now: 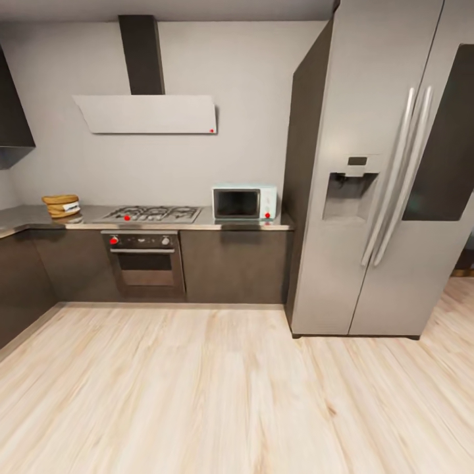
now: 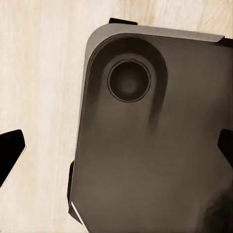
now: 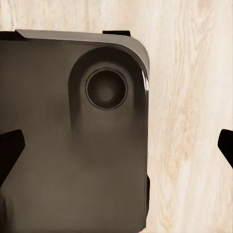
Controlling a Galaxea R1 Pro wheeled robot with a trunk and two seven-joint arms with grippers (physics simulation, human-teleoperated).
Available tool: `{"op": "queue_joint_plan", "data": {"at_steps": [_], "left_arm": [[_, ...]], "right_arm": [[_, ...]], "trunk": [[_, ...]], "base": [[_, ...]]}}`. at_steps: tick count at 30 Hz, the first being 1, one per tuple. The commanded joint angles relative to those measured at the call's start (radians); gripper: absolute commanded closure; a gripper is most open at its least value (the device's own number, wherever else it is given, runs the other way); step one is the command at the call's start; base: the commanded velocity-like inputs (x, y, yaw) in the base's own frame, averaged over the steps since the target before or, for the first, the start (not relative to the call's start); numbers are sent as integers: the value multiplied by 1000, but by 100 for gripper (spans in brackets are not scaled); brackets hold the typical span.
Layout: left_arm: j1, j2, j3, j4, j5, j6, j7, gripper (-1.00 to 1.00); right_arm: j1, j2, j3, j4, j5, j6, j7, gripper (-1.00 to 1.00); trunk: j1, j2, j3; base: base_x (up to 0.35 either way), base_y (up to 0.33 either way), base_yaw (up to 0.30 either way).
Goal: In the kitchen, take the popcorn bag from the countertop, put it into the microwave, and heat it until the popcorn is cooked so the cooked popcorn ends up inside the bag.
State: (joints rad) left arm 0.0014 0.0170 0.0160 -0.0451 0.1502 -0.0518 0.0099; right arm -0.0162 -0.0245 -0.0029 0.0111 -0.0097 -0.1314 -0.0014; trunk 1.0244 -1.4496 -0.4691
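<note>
Both end effectors, left (image 2: 116, 145) and right (image 3: 116, 145), point down over the robot base (image 2: 160, 145), fingers spread wide

countertop (image 1: 197, 226) (glossy grey) | popcorn bag (image 1: 61, 205) far left | microwave (image 1: 244, 201) right

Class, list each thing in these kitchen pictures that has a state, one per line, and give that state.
microwave: door shut, on the countertop
popcorn bag: lying flat on the countertop
oven: door shut
fridge: doors shut
left gripper: open, empty
right gripper: open, empty
</note>
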Motion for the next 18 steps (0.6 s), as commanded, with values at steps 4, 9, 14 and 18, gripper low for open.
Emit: {"op": "queue_joint_plan", "data": {"at_steps": [4, 9, 14, 18], "left_arm": [[0, 0, 0, -1, 6, -2, 1, -100], [0, 0, 0, -1, 6, -1, 1, -100], [0, 0, 0, -1, 6, -1, 1, -100], [0, 0, 0, -1, 6, 0, 1, -100]], "right_arm": [[-1, 0, 0, 1, -1, -4, 0, -100], [-1, 0, 0, 1, -1, -4, 0, -100], [-1, 0, 0, 1, -1, -4, 0, -100], [-1, 0, 0, 1, -1, -4, 0, -100]], "trunk": [[1, 0, -1], [1, 0, -1], [1, 0, -1], [1, 0, -1]], "base": [[319, 95, 0], [319, 73, 0], [321, 7, 0], [321, 0, 0]]}}
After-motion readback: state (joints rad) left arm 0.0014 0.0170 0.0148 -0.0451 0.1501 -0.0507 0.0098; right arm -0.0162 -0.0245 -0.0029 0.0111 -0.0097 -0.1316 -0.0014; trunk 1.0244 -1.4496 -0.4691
